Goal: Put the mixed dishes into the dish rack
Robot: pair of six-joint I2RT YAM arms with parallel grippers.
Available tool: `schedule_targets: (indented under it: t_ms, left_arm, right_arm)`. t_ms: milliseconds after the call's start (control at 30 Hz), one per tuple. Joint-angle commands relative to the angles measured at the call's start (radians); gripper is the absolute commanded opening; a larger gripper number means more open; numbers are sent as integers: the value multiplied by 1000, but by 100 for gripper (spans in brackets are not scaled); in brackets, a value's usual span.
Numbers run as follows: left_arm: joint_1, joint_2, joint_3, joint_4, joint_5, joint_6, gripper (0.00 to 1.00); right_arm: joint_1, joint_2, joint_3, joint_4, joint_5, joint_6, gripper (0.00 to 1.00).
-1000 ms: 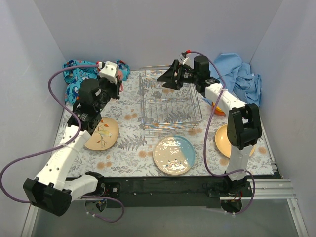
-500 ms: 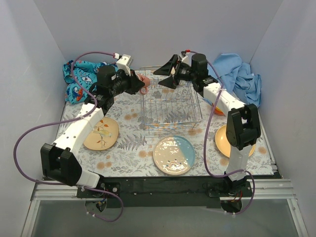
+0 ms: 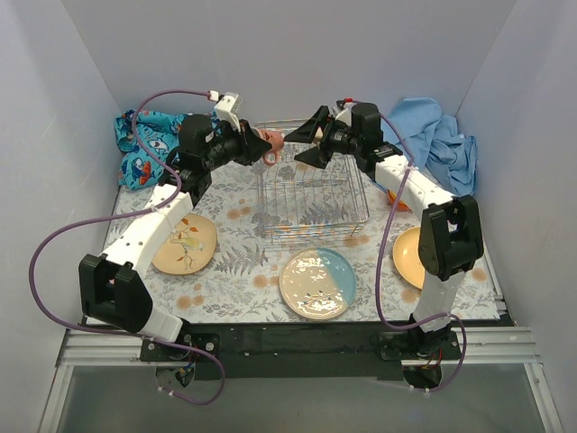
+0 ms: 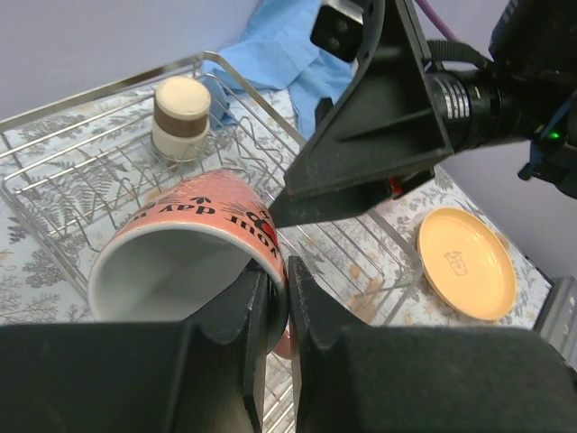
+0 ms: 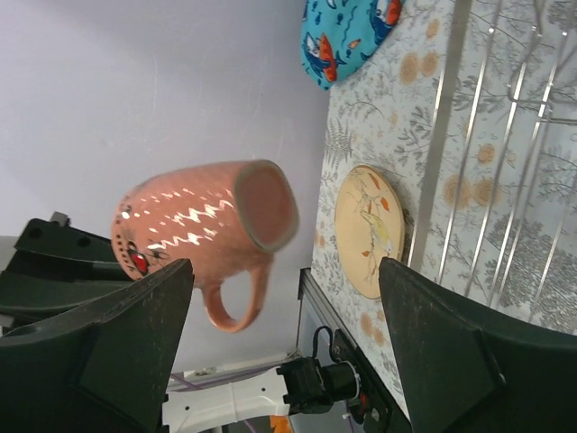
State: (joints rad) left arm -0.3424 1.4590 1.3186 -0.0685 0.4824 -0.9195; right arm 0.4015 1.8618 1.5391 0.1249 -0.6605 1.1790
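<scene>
Above the far-left corner of the dish rack (image 3: 311, 194), the pinkish mug (image 3: 270, 142) hangs tipped on its side. The left gripper (image 4: 279, 289) pinches the mug's rim wall, one finger inside the mouth and one outside. The right gripper (image 3: 297, 147) faces it from close by, jaws spread wide and holding nothing. A small cup (image 4: 180, 117) stands inside the rack. On the table lie the tan floral plate (image 3: 185, 244) left of the rack, the cream-and-blue plate (image 3: 316, 282) in front of it, and the yellow-orange plate (image 3: 407, 257) to its right.
</scene>
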Motion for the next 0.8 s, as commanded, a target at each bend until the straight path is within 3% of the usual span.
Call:
schedule_targets:
  t_ms: [0,200,333,467,500,600,767]
  left_arm:
    - [-3,-57,-22,137,-115,40,0]
    - [-12,-71,33,110,-218,-34,0]
    - [-13,-86,2,145,-104,59,0]
    - [-55,-146,-106,154,-94,290,0]
    - [-104,-187,-137,170,-120,461,0]
    - [-167,-256,-318,306,-198,721,0]
    - [-248,-290,-445,419,-388,1048,0]
  right_arm:
    - [-4,-72,-16,-71,65,-83,89]
    - [-39,-116,22,-27,-19,-271,81]
    - [-26,-102,71,-25,-33,-248,86]
    - [-9,-98,67,-19,16,-173,87]
    - [-9,-96,62,-25,21,-165,87]
    - [-10,-85,50,-59,27,-153,88]
    - [-12,-59,44,-76,-16,-145,87]
